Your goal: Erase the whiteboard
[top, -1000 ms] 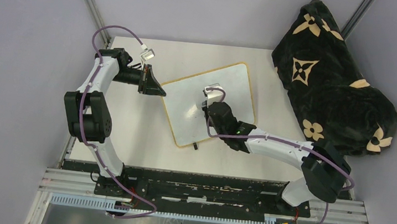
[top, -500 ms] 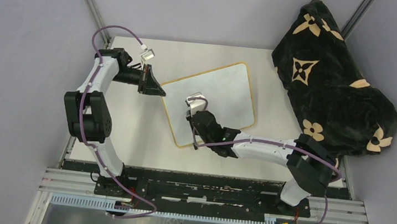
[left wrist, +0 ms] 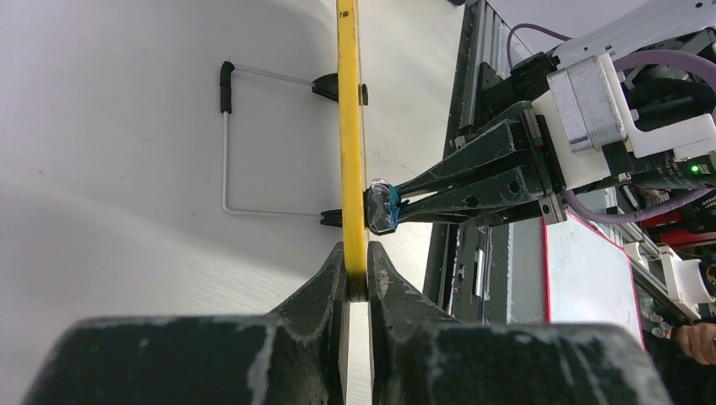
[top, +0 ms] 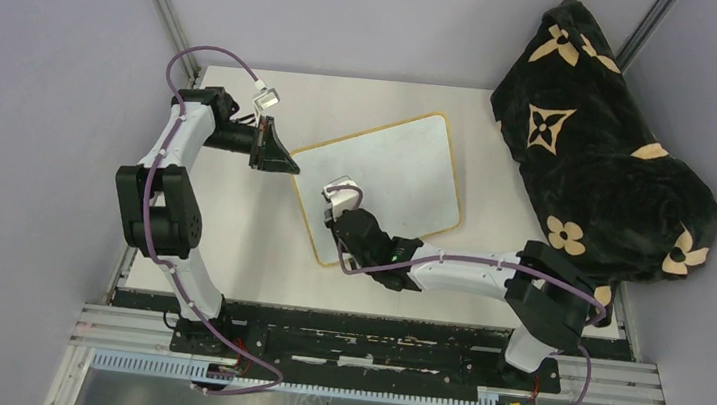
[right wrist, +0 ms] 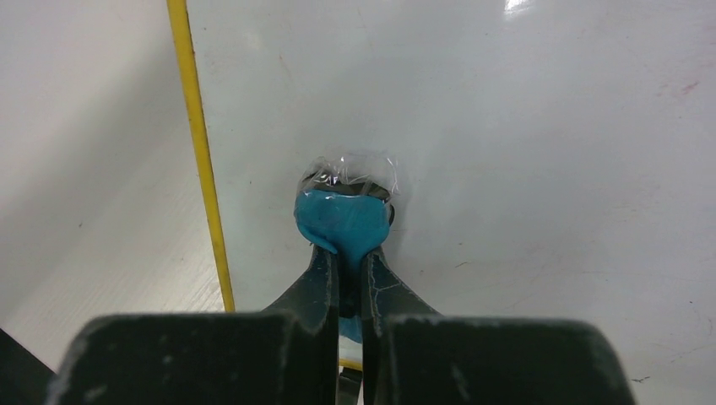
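The whiteboard with a yellow-tan frame lies tilted on the table, its face clean of writing. My left gripper is shut on the board's left corner; in the left wrist view the yellow frame edge sits between the jaws. My right gripper is shut on a small blue eraser wrapped in clear film and presses it on the board's surface near the lower left edge. The eraser also shows in the left wrist view.
A black blanket with tan flower prints is heaped at the table's right side. The board's wire stand with black feet shows under it. A black rail runs along the near edge.
My right gripper has slid the eraser across the board from its middle down and left toward the lower left edge. The left gripper and the board have stayed still.
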